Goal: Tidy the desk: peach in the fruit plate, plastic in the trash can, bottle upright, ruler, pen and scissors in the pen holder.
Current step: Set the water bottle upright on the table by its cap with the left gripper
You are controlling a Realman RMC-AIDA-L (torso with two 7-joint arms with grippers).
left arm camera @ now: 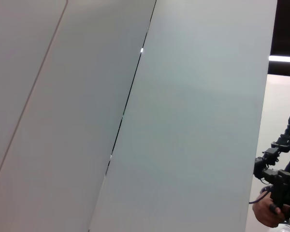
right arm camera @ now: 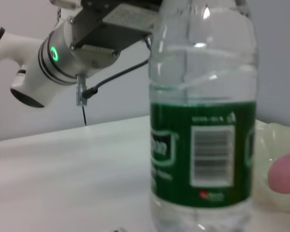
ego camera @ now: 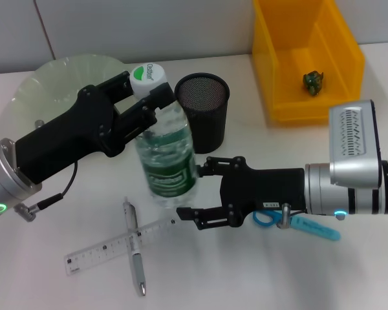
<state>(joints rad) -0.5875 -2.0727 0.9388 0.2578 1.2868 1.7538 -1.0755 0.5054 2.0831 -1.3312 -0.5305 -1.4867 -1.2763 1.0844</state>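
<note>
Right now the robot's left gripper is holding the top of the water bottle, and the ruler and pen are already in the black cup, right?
Not quite. The left gripper is at the top of the bottle, but the ruler and pen are not in the pen holder. The head view shows them lying crossed on the desk, in front of the bottle.

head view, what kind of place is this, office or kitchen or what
Probably a staged office desk in a lab: a white desk with a ruler, a pen and a black mesh pen holder, worked by two robot arms.
</note>
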